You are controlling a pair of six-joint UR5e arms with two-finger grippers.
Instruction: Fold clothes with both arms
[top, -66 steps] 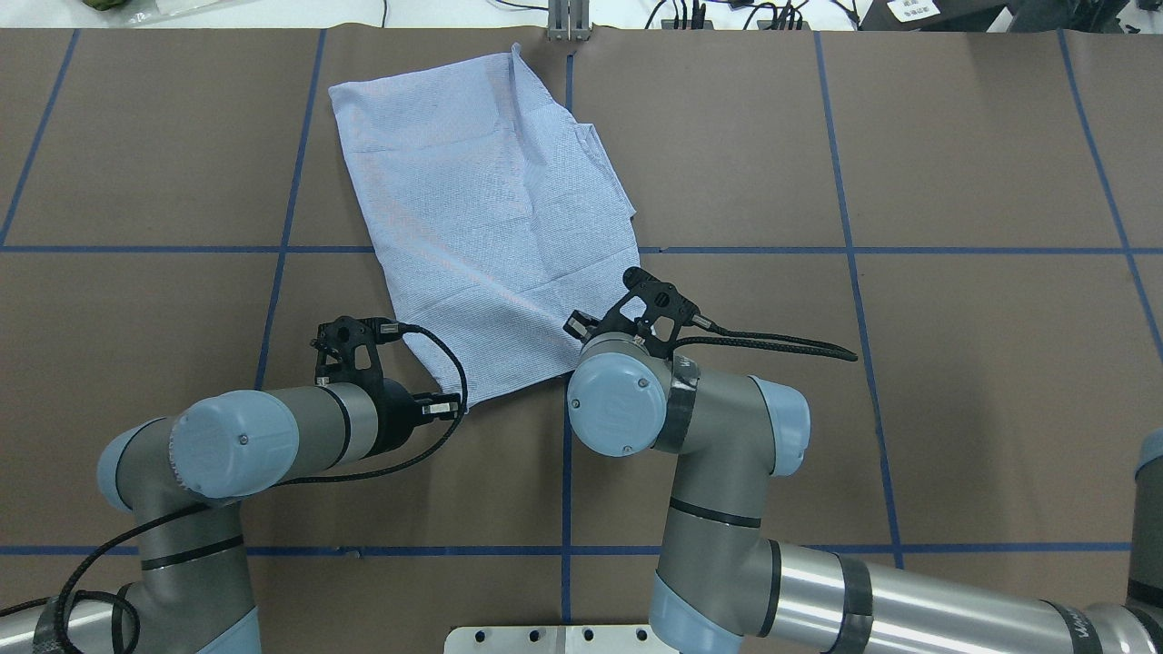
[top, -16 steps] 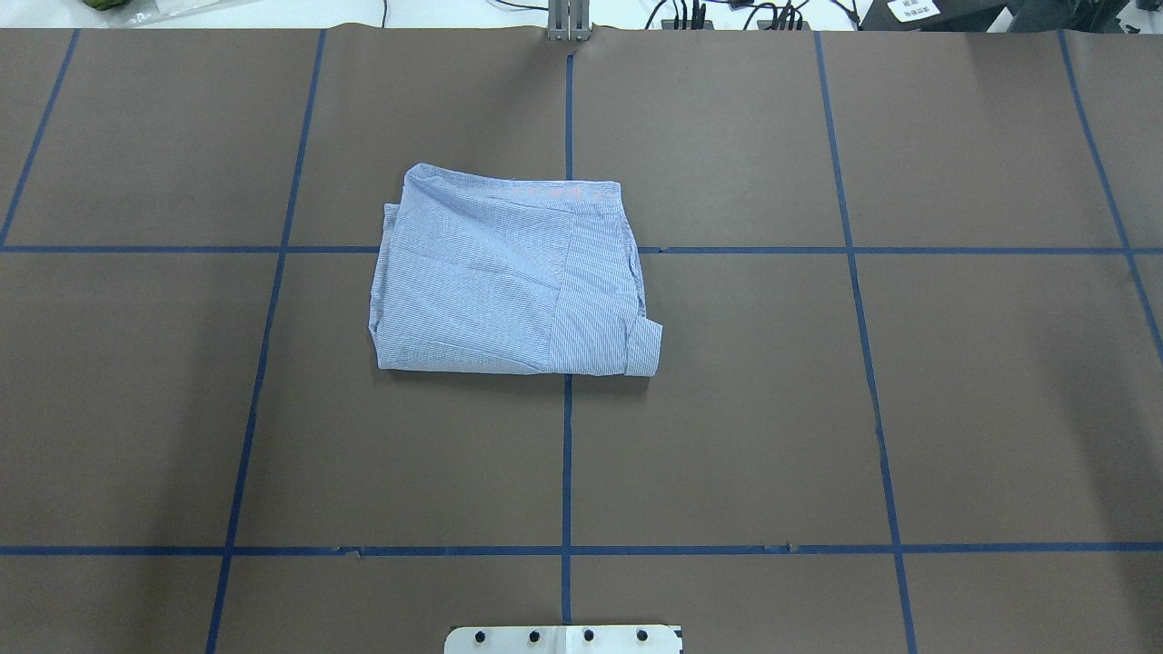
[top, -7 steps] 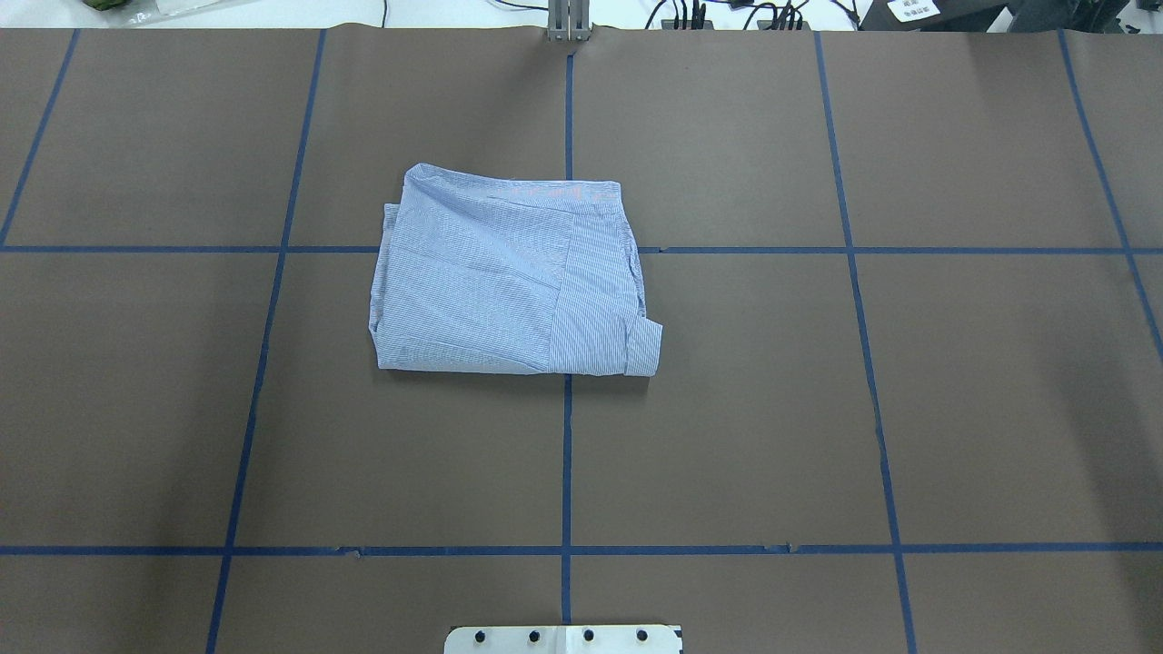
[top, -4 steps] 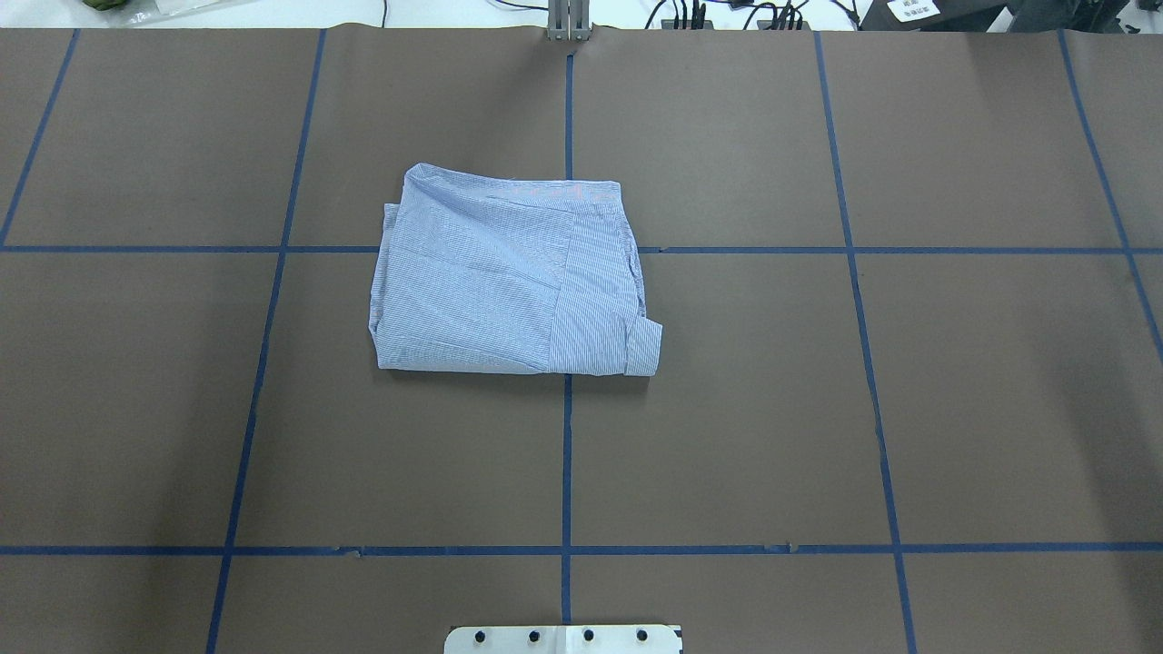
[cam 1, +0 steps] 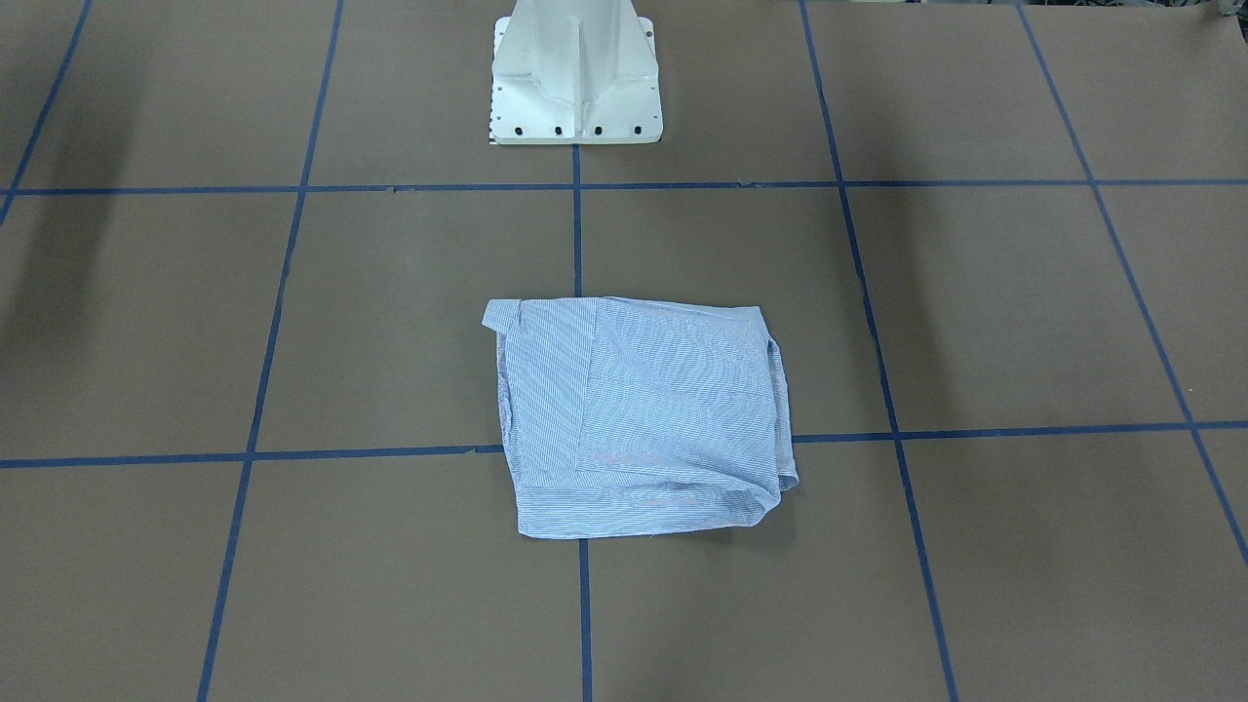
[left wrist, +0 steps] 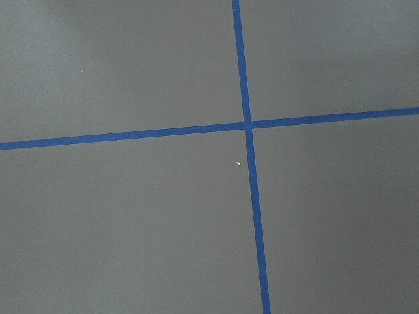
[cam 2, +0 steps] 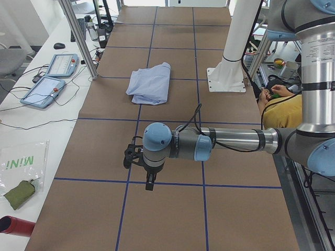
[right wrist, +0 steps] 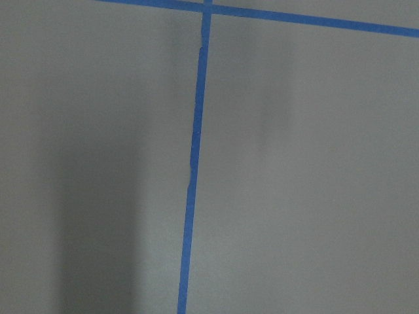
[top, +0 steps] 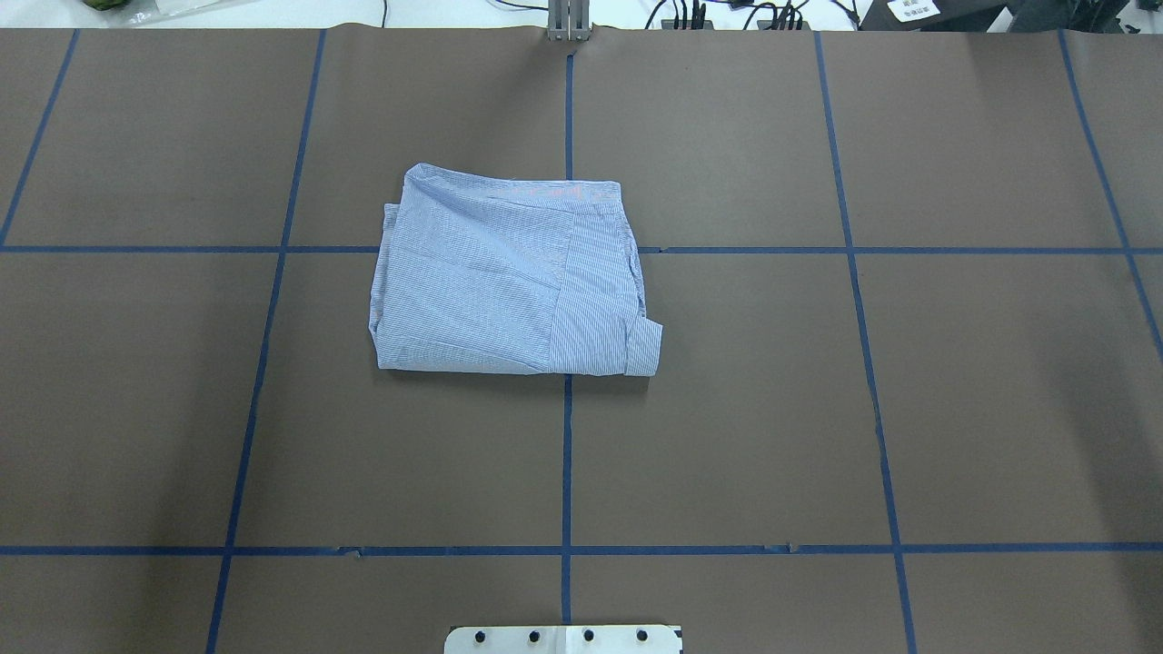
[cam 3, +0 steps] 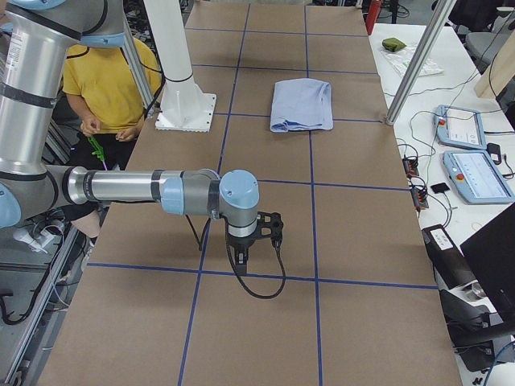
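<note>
left pincer: the left pincer [cam 2: 149, 186] points down over bare counter [top: 727, 409], nothing seen in it. It shows in the left side view only, so can't tell how far open. Its wrist view has just counter and a tape cross, no fingers in frame.
right pincer: same for the right pincer [cam 3: 241, 268]. It points down over bare counter near a tape crossing, nothing seen in it, opening can't be told. It shows in the right side view only.
arms: the left arm [cam 2: 230, 141] and right arm [cam 3: 129, 186] each reach out low and flat at their own end of the counter. Neither shows in the overhead or front views.
shirt location: the shirt [top: 509, 277] lies flat mid-counter as a folded, roughly rectangular bundle, straddling the cross tape line and touching the centre tape line.
key relation: the shirt is well apart from both pincers, inboard of each toward the counter's middle. Its long axis runs across the counter, arm to arm, a bit skewed. Most of it sits on the robot's left of the centre line, so the left arm is probably slightly nearer. It's close.
loose bit: a cuff [top: 643, 350] pokes out at the near corner on the robot's right.
progress: looks folded and released, likely done or nearly so.
counts: 1 shirt, 2 arms, 2 pincers, 1 white pedestal [cam 1: 575, 78], 1 person [cam 3: 113, 88] in yellow seated behind it.
grid: blue tape lines [top: 566, 454] cross the brown counter.
</note>
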